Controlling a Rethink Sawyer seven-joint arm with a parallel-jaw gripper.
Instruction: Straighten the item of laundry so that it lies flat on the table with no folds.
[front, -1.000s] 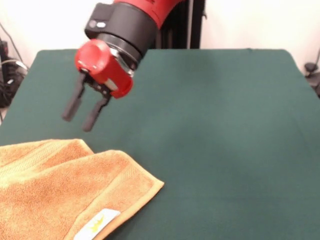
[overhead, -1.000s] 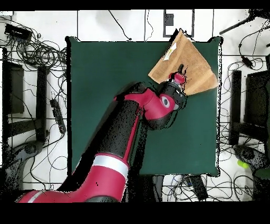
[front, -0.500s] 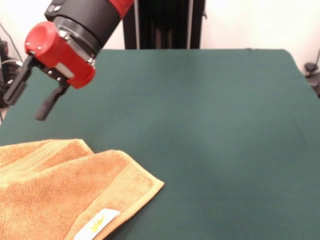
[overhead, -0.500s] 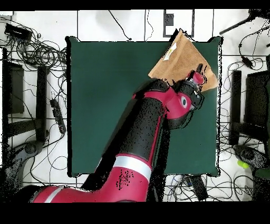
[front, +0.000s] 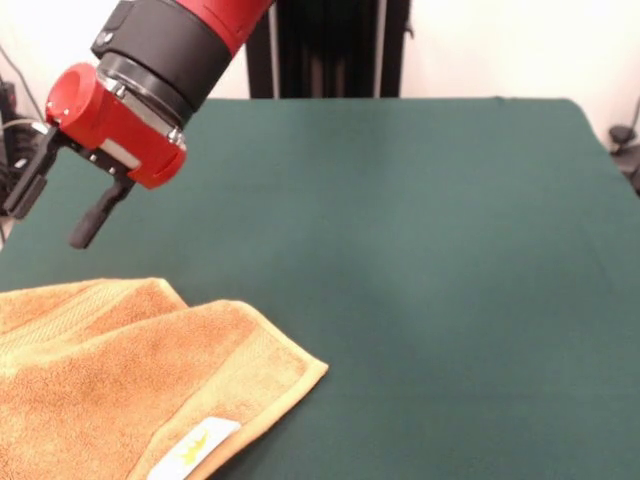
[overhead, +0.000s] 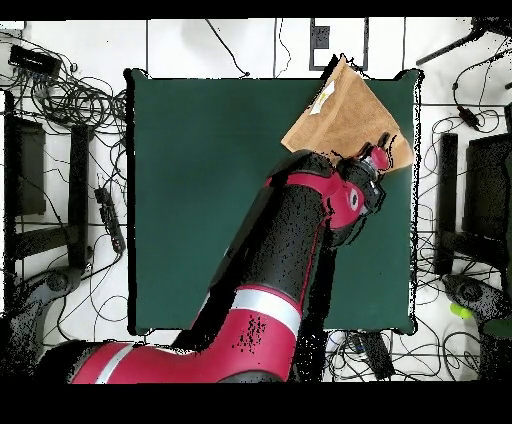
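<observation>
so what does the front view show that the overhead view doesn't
Only the front view shows the open black gripper hanging in the air beyond the orange-tan terry towel, and a fold layered over its far corner.

Only the overhead view shows the whole dark green felt table, the towel sitting in one corner and poking past the edge, the full red and black arm, and floor cables.

Both show towel, table and gripper.
</observation>
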